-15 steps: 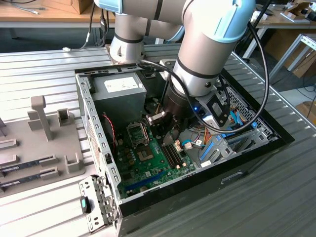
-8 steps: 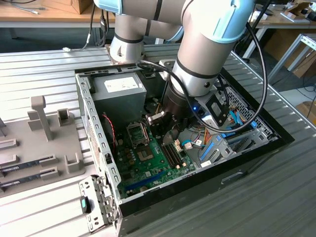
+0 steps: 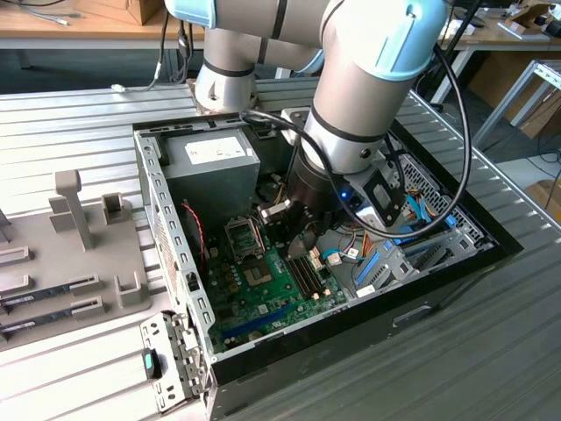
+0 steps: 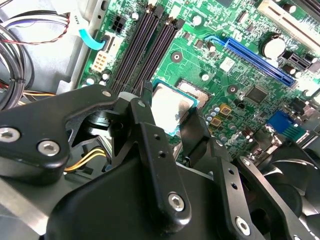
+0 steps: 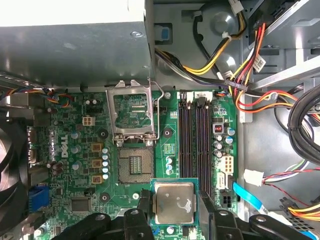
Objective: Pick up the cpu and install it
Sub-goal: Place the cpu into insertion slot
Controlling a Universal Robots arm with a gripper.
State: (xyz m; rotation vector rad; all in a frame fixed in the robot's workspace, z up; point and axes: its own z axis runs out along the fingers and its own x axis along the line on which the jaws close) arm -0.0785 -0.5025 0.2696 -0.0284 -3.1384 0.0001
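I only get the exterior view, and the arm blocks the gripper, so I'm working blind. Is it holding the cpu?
Observer: Yes. In the first wrist view the gripper is shut on the cpu, clamping two opposite edges.
Operator: Which side is up?
Observer: Its silvery metal top faces the wrist camera, with the green rim showing around it.
Operator: Is it over the socket?
Observer: No. The socket lies bare, and the cpu hangs off one corner of it, near the end of the memory slots.
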